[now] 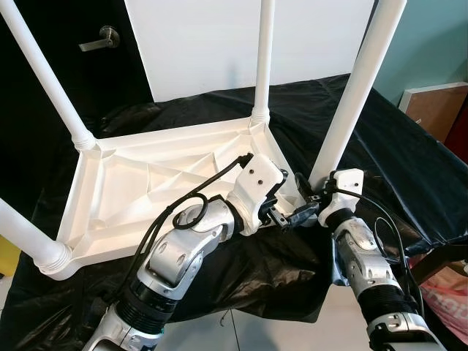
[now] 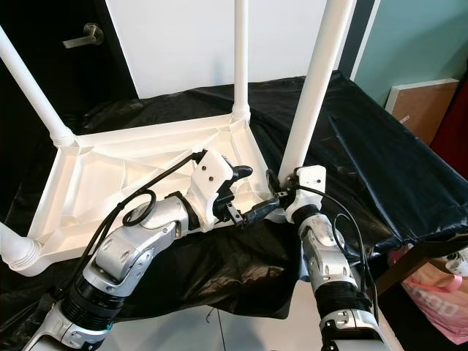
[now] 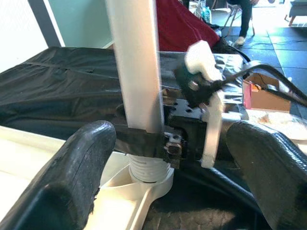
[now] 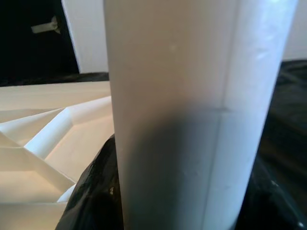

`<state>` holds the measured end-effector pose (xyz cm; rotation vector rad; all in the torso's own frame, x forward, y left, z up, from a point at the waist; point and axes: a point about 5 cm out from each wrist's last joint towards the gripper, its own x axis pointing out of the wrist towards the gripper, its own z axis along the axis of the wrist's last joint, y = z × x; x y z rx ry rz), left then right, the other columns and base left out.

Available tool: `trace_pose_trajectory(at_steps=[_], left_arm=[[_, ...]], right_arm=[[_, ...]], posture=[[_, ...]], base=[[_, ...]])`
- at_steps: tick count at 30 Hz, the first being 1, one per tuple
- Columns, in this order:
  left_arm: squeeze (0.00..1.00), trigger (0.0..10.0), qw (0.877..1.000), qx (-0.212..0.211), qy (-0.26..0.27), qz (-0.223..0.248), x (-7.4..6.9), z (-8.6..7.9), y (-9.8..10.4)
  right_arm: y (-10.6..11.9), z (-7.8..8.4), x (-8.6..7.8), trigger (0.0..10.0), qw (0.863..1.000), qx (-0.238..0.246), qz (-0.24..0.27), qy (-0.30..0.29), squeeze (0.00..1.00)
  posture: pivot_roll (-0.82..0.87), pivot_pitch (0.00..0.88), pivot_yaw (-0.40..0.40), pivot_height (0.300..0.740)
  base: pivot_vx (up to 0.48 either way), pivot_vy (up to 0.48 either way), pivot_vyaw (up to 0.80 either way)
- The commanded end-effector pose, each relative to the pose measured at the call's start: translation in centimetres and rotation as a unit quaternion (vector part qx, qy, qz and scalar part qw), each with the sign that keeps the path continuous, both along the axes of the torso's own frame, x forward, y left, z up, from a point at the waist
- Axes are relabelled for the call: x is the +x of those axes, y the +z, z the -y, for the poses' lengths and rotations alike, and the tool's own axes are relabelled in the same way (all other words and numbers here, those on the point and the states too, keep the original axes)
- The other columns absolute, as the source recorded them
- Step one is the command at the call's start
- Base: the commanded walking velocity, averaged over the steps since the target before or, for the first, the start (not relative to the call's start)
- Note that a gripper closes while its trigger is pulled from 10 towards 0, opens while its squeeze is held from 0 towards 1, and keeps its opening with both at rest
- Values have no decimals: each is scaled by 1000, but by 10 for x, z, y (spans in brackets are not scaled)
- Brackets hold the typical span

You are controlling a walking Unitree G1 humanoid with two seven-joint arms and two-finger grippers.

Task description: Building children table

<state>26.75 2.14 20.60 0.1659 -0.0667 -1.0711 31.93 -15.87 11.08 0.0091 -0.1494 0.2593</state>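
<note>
Four legs stand upright on the overturned table (image 1: 146, 183); my right pincer (image 1: 311, 196) clamps the nearest leg (image 1: 351, 95) low by its socket; my left pincer (image 1: 292, 216) gapes beside it.

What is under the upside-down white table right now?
A black sheet lies under the upturned table, spreading past it and hanging over the near edge. Whatever the sheet rests on is covered. The right gripper clamps the near leg by its base; the left gripper is open beside it.
</note>
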Motion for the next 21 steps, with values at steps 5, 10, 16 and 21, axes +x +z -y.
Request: trace_pose_trajectory(at_steps=[5,10,16,21], left_arm=[[0,10000,1000,3,-24,1,-3,3,3],[0,10000,1000,3,-24,1,-3,2,3],[0,10000,1000,4,-23,1,-3,2,3],[0,10000,1000,4,-23,1,-2,1,4]], right_arm=[[-32,-9,-26,10000,999,-38,-9,15,0],[-36,-9,-29,10000,999,-37,-9,0,0],[-39,-14,-34,10000,998,-61,6,2,0],[-40,-15,-34,10000,999,-53,3,5,0]], posture=[[-116,25,49,740],[-114,24,52,740],[-115,29,58,740],[-114,33,57,740]], base=[[0,0,0],[0,0,0],[0,0,0],[0,0,0]])
